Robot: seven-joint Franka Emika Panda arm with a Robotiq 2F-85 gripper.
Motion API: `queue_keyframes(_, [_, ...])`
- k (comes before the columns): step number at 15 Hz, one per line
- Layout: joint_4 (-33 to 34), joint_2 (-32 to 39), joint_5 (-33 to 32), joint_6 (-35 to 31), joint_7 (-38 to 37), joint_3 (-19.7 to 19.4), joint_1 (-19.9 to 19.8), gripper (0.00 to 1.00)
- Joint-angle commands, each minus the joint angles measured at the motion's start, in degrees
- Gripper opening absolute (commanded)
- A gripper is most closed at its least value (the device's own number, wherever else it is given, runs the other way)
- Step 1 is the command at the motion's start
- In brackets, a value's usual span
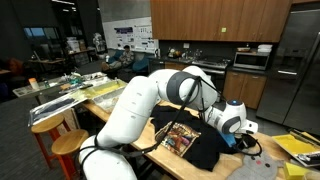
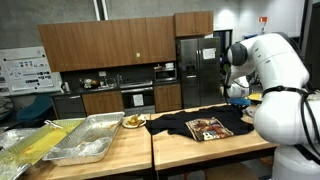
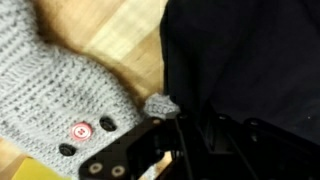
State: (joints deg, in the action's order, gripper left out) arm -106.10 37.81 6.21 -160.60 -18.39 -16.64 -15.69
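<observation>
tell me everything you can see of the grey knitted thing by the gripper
The grey knitted piece looks like chunky wool, soft, lying flat on the wooden table. It bears one red button and two dark ones. A small knitted tab juts toward the black cloth, just above the gripper; whether the jaws pinch it is unclear.

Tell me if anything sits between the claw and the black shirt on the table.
Nothing visible does. In the wrist view the claw is right at the edge of the black shirt. The gray knitted piece lies beside it on the wooden table, off to one side, not in between.
</observation>
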Motion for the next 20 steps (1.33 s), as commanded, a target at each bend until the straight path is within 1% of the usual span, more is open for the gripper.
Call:
queue_keyframes(1, [-1.0,-2.2,0.6,-0.1,0.9,-0.8,0.3,0.00])
queue_keyframes(8, [-1.6,-3.9,-0.1,-1.3,0.4,-2.2,1.2,0.01])
queue_keyframes(9, [-1.8,-4.1,-0.3,-1.4,0.2,-2.6,1.6,0.30])
queue_keyframes(10, [-1.7,-4.2,-0.5,-1.3,0.0,-2.8,1.8,0.30])
queue_keyframes(11, [-1.6,-4.2,-0.6,-1.2,-0.1,-3.1,2.0,0.34])
queue_keyframes(16, [-1.3,-3.9,-0.7,-0.8,-0.3,-4.0,2.7,0.66])
queue_keyframes(20, [-0.7,-3.4,-0.4,-0.2,-0.1,-3.6,2.5,0.94])
